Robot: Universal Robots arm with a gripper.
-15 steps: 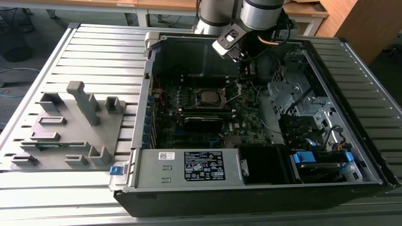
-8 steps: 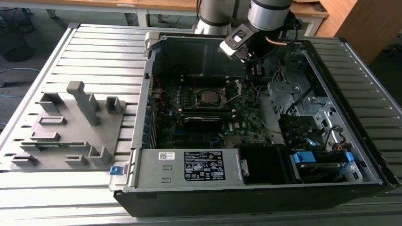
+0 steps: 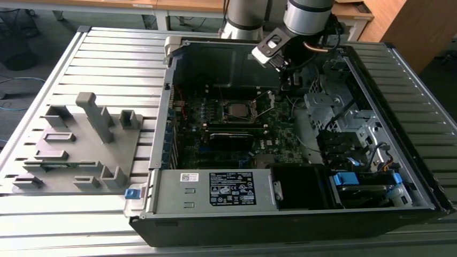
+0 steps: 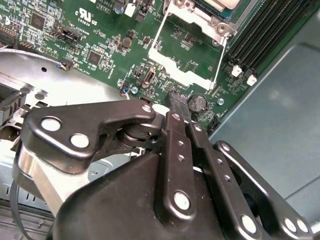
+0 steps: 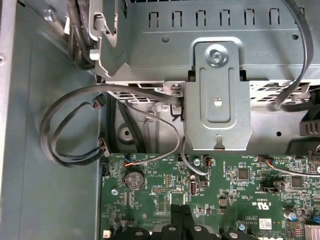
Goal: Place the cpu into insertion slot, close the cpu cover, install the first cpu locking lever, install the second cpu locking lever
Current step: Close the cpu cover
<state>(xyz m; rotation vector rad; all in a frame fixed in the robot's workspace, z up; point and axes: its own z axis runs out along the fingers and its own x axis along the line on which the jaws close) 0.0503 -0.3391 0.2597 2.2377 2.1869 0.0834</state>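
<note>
My black metal gripper [image 4: 178,106] hung low over the green circuit board [image 4: 100,45], its fingers [image 5: 176,216] pressed together on nothing. I judged this was to reach the thin silver cpu cover [image 4: 172,62] just beside, which stood open. The small grey square cpu [image 3: 234,110] sat in the silver-rimmed insertion slot [image 3: 222,110]. The print on the white sticker [image 3: 232,188] was too small to read.

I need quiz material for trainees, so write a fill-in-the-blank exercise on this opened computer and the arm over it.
1. The cpu lies in the insertion slot, while the cpu cover is swung ____.
2. The gripper hovers over a ____ circuit board.
3. The grey fixture sits to the exterior view's ____ of the computer case.
Missing words: open; green; left.
</note>
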